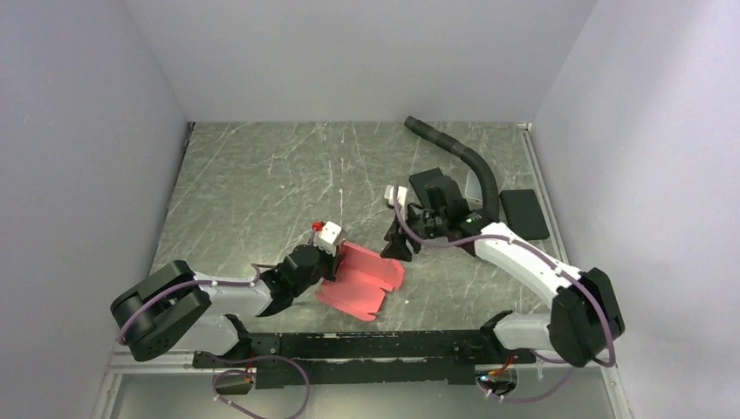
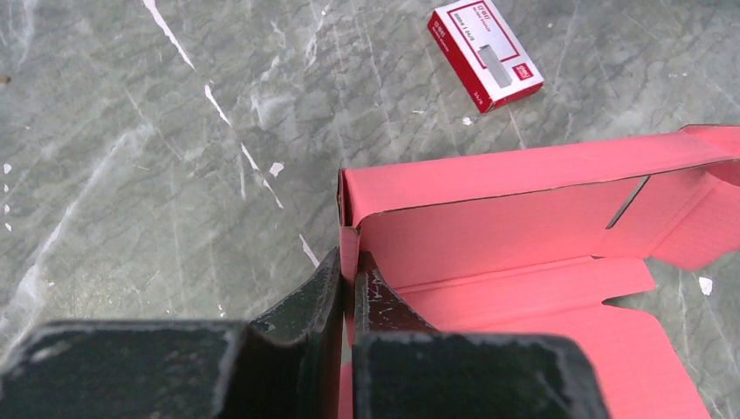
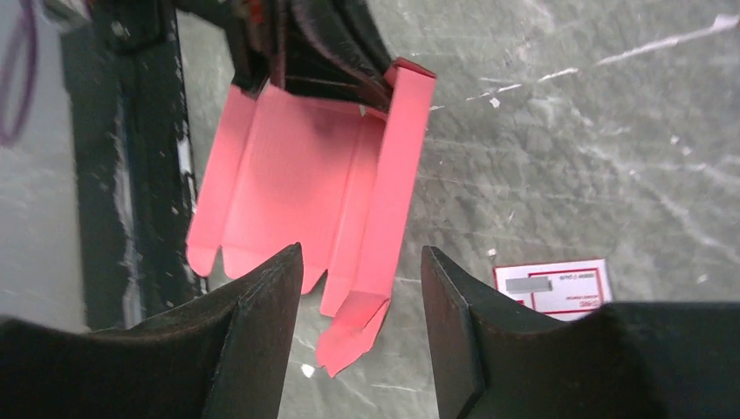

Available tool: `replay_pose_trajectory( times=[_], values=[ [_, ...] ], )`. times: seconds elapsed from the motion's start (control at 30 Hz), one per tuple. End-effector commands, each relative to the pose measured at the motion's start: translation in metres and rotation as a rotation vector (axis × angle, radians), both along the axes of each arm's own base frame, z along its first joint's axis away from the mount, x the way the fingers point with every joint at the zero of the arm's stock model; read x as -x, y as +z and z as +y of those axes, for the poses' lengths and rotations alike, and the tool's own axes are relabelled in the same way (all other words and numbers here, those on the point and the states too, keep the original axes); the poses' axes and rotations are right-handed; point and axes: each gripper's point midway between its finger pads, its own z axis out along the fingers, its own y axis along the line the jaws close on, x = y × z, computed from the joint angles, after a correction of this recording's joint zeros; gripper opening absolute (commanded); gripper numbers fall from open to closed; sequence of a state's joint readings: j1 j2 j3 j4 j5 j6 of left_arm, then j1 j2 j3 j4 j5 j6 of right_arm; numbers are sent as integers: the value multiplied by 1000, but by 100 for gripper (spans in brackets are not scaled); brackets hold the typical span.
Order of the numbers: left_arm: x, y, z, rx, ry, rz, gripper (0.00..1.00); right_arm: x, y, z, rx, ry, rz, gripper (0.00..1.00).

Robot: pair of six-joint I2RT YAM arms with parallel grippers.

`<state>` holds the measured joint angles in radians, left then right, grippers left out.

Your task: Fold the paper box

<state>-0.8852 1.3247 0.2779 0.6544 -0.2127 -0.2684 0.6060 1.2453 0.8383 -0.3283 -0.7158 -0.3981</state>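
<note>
Our left gripper (image 2: 347, 278) is clenched on an upturned side wall of the paper box (image 2: 506, 236), whose other panels lie flat and unfolded on the table (image 1: 262, 175), close to its near edge and about midway along it. Our right gripper (image 3: 362, 262) hangs by the box's right side with its jaws apart, grasping nothing. We see a small red-and-white pack (image 2: 485, 54) lying near the box on its far side.

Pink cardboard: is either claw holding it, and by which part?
The left gripper pinches the paper box at its raised side flap's end; the right gripper is open, empty.
</note>
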Motion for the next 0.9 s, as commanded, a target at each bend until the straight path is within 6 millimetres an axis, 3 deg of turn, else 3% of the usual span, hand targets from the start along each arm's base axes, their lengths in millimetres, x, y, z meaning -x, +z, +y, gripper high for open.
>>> replay_pose_trajectory(
  times=[0.0,0.13,0.27,0.53,0.87],
  values=[
    [-5,18,-4,18,-13,-118,6,5,18,11,-187,-6,291,55],
    [-4,17,-6,9,-31,-147,6,-8,8,14,-208,-59,404,53],
    [-3,19,-10,13,-50,-176,6,-9,-8,19,-198,-76,540,56],
    [-2,17,-16,4,-82,-206,6,-11,-40,22,-134,-93,644,57],
    [-3,7,-19,-12,-89,-210,9,-9,-56,27,-75,-114,628,43]
  ],
)
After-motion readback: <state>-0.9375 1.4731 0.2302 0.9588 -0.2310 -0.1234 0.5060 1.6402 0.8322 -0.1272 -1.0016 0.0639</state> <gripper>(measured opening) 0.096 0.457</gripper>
